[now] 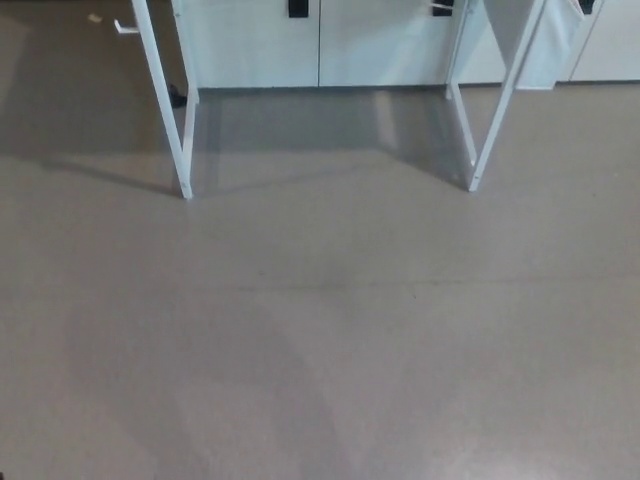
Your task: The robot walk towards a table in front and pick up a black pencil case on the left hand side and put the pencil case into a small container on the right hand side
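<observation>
Only the white legs of the table show in the head view: the left legs [165, 100] and the right legs [495, 110] reach down from the top edge to the grey floor. The tabletop, the black pencil case and the small container lie above the frame, out of sight. Neither of my hands appears in the picture.
Grey floor [320, 340] fills most of the view. Behind the table legs stand white cabinet doors [300, 45] with dark handles at the top edge. A small dark object [177, 97] sits on the floor by the left legs.
</observation>
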You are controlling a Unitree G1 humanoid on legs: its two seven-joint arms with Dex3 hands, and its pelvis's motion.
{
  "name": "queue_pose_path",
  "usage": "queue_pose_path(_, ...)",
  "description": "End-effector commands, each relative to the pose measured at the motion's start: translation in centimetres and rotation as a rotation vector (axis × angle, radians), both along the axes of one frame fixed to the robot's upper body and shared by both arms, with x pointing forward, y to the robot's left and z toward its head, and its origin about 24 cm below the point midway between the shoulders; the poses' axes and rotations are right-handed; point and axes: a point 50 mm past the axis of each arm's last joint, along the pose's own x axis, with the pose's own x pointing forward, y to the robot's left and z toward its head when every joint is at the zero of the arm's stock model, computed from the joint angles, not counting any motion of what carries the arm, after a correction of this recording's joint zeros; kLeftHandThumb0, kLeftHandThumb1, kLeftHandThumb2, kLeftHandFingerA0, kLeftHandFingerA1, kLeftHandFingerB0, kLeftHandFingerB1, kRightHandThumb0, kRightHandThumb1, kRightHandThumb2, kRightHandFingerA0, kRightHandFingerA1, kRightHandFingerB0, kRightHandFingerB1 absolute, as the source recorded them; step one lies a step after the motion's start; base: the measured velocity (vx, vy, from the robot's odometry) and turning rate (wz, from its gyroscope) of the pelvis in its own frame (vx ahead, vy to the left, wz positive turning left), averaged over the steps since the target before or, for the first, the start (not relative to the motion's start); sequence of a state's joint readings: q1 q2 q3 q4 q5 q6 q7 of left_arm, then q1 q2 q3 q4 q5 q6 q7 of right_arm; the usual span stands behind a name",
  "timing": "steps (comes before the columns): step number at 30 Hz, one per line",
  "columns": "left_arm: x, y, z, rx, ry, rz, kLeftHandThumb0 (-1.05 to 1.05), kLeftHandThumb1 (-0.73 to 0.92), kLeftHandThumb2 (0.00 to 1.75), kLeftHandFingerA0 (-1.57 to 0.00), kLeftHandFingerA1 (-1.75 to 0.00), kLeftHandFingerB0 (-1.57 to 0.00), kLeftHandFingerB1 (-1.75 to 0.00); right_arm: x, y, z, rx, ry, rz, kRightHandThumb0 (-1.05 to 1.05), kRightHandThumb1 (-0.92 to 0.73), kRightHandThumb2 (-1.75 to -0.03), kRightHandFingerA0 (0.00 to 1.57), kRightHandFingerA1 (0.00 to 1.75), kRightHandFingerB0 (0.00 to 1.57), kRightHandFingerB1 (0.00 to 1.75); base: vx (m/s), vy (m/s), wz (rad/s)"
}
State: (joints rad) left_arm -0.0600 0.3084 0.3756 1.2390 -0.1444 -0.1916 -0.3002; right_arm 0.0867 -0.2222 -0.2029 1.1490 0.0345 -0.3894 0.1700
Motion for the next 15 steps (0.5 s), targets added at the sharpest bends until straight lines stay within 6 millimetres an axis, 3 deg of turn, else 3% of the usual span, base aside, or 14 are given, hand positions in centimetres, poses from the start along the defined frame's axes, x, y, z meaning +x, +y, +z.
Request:
queue_pose_path(1, -0.01, 0.33, 0.16, -0.006, -0.008, 0.020, -0.03, 0.34, 0.83, -0.27, -0.57, -0.16, -0.50, -0.17, -0.44, 0.13, -0.007, -0.004, -0.016, -0.28, -0.49, -0.54, 0.43, 0.44, 0.28, 0.35, 0.11, -0.122, 0.10)
queue_pose_path(2, 0.07, 0.37, 0.21, -0.011, -0.013, 0.023, -0.04, 0.50, 0.54, -0.36, -0.40, -0.29, -0.32, -0.08, -0.39, 0.12, -0.009, -0.003, -0.014, -0.29, -0.48, -0.54, 0.43, 0.44, 0.28, 0.35, 0.29, -0.150, 0.24)
queue_pose_path(3, 0.09, 0.37, 0.23, -0.011, -0.014, 0.020, -0.04, 0.34, 0.83, -0.26, -0.56, -0.15, -0.50, -0.07, -0.39, 0.12, -0.015, -0.001, -0.010, -0.29, -0.49, -0.54, 0.43, 0.43, 0.28, 0.34, 0.33, -0.161, -0.17)
queue_pose_path(7, 0.31, 0.44, 0.33, -0.009, -0.016, 0.019, -0.04, 0.34, 0.83, -0.27, -0.57, -0.16, -0.50, 0.09, -0.36, 0.15, -0.015, -0.005, -0.009, -0.28, -0.49, -0.54, 0.44, 0.43, 0.27, 0.34, 0.29, -0.140, 0.02)
queue_pose_path(9, 0.32, 0.37, 0.30, -0.014, -0.019, 0.020, -0.04, 0.33, 0.83, -0.29, -0.58, -0.16, -0.50, 0.05, -0.47, 0.18, -0.018, -0.004, -0.009, -0.29, -0.48, -0.54, 0.44, 0.43, 0.28, 0.35, 0.26, -0.091, -0.02)
queue_pose_path(10, 0.38, 0.39, 0.31, -0.004, -0.013, 0.018, -0.07, 0.49, 0.54, -0.40, -0.40, -0.30, -0.32, 0.14, -0.47, 0.19, -0.019, -0.005, -0.009, -0.29, -0.48, -0.54, 0.43, 0.44, 0.28, 0.35, 0.26, -0.047, -0.06)
queue_pose_path(11, 0.43, 0.39, 0.31, 0.003, -0.010, 0.017, -0.03, 0.35, 0.85, -0.30, -0.58, -0.17, -0.51, 0.22, -0.46, 0.21, -0.021, -0.006, -0.009, -0.29, -0.48, -0.54, 0.44, 0.43, 0.28, 0.35, 0.24, -0.012, -0.07)
queue_pose_path(14, 0.63, 0.39, 0.39, 0.004, -0.016, 0.018, -0.04, 0.34, 0.83, -0.29, -0.57, -0.16, -0.50, 0.40, -0.42, 0.21, -0.025, -0.007, -0.008, -0.30, -0.48, -0.54, 0.44, 0.43, 0.28, 0.35, 0.25, 0.065, -0.18)
queue_pose_path(15, 0.68, 0.39, 0.41, 0.004, -0.017, 0.019, -0.05, 0.50, 0.54, -0.41, -0.40, -0.30, -0.32, 0.44, -0.40, 0.19, -0.021, -0.008, -0.013, -0.29, -0.47, -0.54, 0.45, 0.44, 0.28, 0.35, 0.24, 0.141, -0.15)
